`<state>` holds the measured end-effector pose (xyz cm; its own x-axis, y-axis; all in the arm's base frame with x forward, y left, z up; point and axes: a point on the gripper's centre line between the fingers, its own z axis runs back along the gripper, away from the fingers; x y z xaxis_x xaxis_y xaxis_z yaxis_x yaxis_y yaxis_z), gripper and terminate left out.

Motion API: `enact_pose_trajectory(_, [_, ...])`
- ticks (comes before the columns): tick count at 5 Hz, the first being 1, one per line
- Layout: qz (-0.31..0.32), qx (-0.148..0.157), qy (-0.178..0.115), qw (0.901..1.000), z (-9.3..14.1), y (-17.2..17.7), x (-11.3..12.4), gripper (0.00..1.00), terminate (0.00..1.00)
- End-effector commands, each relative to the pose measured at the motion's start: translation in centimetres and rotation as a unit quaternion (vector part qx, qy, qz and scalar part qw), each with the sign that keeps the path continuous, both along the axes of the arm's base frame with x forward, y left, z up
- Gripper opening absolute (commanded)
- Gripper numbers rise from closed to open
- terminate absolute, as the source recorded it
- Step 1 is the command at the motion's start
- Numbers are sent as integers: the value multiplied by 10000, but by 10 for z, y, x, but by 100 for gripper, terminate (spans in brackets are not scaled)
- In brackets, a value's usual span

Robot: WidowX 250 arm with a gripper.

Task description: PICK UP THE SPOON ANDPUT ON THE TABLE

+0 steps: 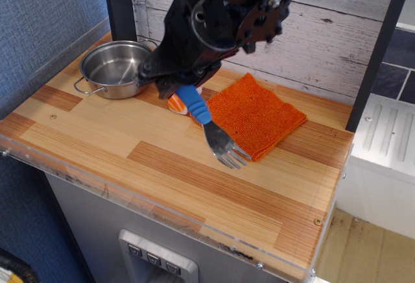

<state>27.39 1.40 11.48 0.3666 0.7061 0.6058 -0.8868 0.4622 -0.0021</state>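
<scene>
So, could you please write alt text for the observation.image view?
A black robot gripper holds a blue-handled fork above a wooden table, its tines pointing toward the front right. Behind it lie an orange cloth, a steel pot and a partly hidden sushi piece.

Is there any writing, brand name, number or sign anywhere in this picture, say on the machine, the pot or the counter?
None can be read.
The gripper, holding the fork, shows no legible label; its housing is blurred.
The pot, orange cloth, sushi piece and table carry no text.
The three small buttons on the panel below the counter show no readable marks.
</scene>
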Motion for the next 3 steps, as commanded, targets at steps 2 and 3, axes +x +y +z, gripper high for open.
enact_pose_trajectory(2, [723, -55, -154, 9972, -35, 41, -7, 0, 0])
enact_pose_trajectory(3, [917, -7, 25, 9958, -42, 55, -4, 0, 0])
